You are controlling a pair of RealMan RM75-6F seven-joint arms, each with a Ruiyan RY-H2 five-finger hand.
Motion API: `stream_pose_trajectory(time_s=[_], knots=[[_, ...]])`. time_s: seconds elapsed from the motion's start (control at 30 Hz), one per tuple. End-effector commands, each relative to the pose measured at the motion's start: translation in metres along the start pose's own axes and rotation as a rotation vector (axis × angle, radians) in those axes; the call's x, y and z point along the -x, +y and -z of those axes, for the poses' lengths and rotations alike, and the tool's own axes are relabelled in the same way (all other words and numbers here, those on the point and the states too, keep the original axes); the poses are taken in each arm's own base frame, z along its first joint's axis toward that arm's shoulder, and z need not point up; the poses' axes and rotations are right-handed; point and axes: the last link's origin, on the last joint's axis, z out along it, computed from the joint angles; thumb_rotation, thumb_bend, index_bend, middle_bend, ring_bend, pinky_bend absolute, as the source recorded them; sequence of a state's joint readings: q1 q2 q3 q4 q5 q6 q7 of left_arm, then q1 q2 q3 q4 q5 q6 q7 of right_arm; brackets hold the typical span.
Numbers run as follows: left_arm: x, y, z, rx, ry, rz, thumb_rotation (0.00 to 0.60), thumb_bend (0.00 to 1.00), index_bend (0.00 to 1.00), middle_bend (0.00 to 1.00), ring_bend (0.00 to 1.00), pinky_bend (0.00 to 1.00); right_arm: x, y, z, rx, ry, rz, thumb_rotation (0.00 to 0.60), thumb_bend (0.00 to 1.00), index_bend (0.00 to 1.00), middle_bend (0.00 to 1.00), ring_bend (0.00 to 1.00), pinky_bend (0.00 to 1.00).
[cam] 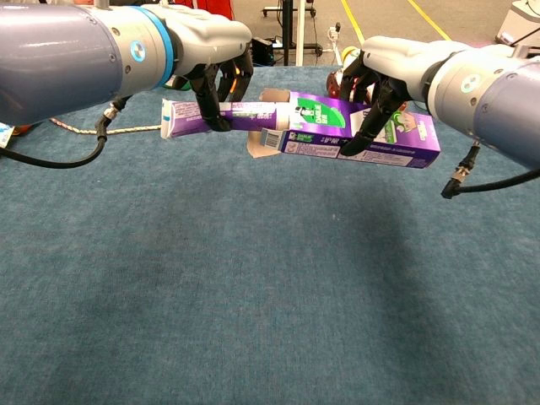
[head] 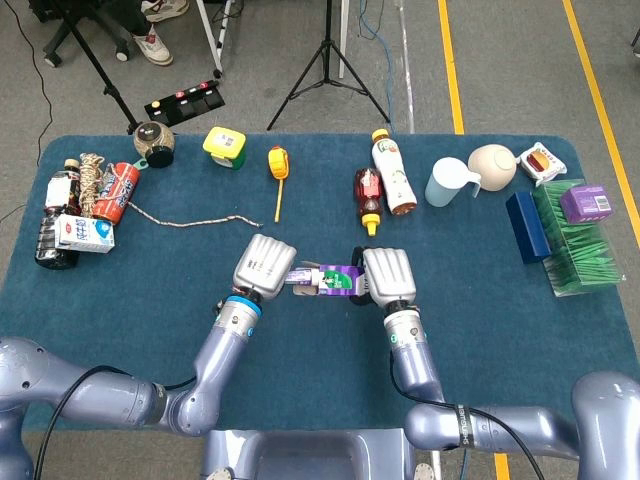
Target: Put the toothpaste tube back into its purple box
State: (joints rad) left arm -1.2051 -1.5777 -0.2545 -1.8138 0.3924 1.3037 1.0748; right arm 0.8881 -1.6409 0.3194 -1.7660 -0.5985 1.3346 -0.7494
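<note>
Left hand [cam: 215, 80] holds tube [cam: 221, 117], right hand [cam: 380, 84] holds box [cam: 359, 128]; keep tube level, push straight past flaps.

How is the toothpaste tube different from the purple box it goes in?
The purple-and-white toothpaste tube is thin and rounded with a flat crimped end; the purple cardboard box is wider and square-edged, its end flaps open. The left hand holds the tube; the right hand holds the box. Both are purple, lie nearly level above the table, and meet at the box's opening.

The box [cam: 363, 131] was purple with green print. The toothpaste tube [cam: 215, 118] was purple and white. The table [cam: 253, 295] cloth was plain teal.
</note>
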Motion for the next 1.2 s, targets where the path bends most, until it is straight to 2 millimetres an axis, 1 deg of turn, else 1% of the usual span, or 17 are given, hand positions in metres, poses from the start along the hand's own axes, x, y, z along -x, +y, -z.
stream_pose_trajectory(time_s=[0.03,0.3,0.43,0.7,1.2], knots=[[-0.002,0.003,0.000,-0.006,0.009,0.006,0.600,0.38,0.66,0.59,0.50,0.67,0.000,-0.001,0.000,-0.002,0.002,-0.003,0.600,0.34,0.55,0.68,0.67,0.78],[0.000,0.008,-0.001,-0.028,-0.001,-0.020,0.600,0.38,0.66,0.59,0.50,0.67,0.000,-0.003,0.000,0.001,0.010,-0.022,0.600,0.34,0.55,0.68,0.67,0.78],[0.000,0.014,-0.001,-0.026,-0.003,-0.009,0.600,0.38,0.66,0.59,0.50,0.67,-0.001,-0.005,0.000,0.000,0.015,-0.027,0.600,0.34,0.55,0.68,0.67,0.78],[-0.005,0.022,-0.001,-0.023,0.029,-0.009,0.600,0.38,0.66,0.59,0.50,0.67,0.000,-0.004,0.000,0.001,0.015,-0.032,0.600,0.34,0.55,0.68,0.67,0.78],[-0.004,0.039,-0.003,-0.026,0.080,0.011,0.600,0.38,0.66,0.59,0.50,0.67,-0.004,-0.006,0.004,-0.014,0.016,-0.085,0.600,0.34,0.55,0.68,0.67,0.79]])
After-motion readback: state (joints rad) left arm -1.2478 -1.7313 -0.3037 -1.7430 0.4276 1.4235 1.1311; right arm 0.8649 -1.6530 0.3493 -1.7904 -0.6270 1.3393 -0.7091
